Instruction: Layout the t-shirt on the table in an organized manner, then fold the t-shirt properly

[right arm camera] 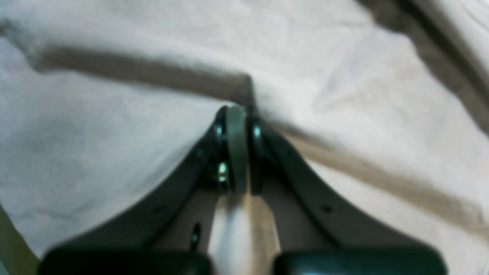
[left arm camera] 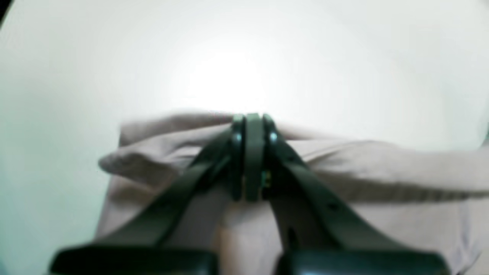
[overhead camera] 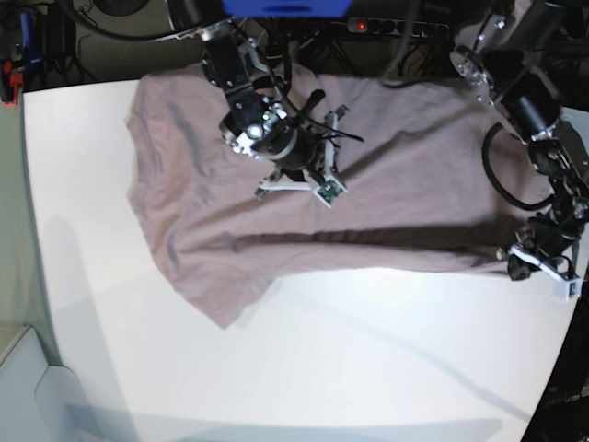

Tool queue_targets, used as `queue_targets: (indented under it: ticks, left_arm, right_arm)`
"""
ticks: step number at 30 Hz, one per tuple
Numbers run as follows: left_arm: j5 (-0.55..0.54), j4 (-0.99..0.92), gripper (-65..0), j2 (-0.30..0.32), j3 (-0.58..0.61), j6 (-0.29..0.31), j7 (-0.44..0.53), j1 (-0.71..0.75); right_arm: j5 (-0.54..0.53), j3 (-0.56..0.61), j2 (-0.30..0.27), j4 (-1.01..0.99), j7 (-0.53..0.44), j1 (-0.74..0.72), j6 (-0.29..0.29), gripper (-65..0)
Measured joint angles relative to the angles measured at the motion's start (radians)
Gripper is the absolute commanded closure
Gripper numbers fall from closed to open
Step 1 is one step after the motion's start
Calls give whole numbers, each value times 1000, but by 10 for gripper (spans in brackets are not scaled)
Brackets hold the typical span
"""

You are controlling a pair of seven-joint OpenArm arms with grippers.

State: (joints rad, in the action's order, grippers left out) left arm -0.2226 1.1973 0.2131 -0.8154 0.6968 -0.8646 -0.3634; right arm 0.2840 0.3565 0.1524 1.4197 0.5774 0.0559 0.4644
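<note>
The mauve t-shirt (overhead camera: 396, 184) lies spread and wrinkled across the far half of the white table (overhead camera: 322, 350), with a long fold line along its near side. My left gripper (overhead camera: 515, 257) is at the shirt's right end, shut on the t-shirt's edge (left arm camera: 344, 164); in the left wrist view the left gripper (left arm camera: 252, 117) has its jaws pressed together over the cloth. My right gripper (overhead camera: 299, 180) is over the middle of the shirt. In the right wrist view the right gripper (right arm camera: 237, 110) is shut on a raised ridge of the t-shirt (right arm camera: 114, 126).
Cables and dark equipment (overhead camera: 386, 28) line the table's far edge. A pale grey object (overhead camera: 28, 387) stands off the table's near left corner. Bare tabletop (left arm camera: 244, 57) stretches beyond the shirt's edge in the left wrist view.
</note>
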Motion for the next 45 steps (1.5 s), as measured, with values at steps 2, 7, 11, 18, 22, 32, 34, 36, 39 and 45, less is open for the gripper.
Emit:
queue_targets:
  ticks: [2,7,11,18,22,32,34,36,39,45]
  left_arm:
    - [10,-1,-6,2,10,-2,2,-43]
    - [122,-31,-8,-21,103,-1,37,-187]
    - [246,-190,-57,-54,129,4,132,-270]
    - [284,-416,-225,0,129,-32,211,-353]
    - [278,-392,-308,57,124,-37,207,-351]
    - [97,-53,-99,87,126,-3,-6,-35]
    - [105,-68,-76,55,124,-6,20,25]
    - [105,-124,-76,19,131,-3,72,67]
    - [100,-195,-76,15,131,3,131,93]
    - [79,-295,-77,43,123,3,242,83]
  right_arm:
    - [0,0,0,0,0,0,0,0]
    - [0,0,0,0,1,0,0,0]
    - [0,0,0,-1,-3,2,0,0]
    - [0,0,0,0,-2,4,0,0]
    - [0,0,0,0,-2,5,0,0]
    - [31,-2,-6,118,69,15,3,0]
    - [32,-2,-8,177,64,12,3,0]
    - [26,-2,-21,237,54,8,3,0]
    - [30,-3,-37,290,64,8,3,0]
    - [24,-145,-58,267,180,-149,6,0]
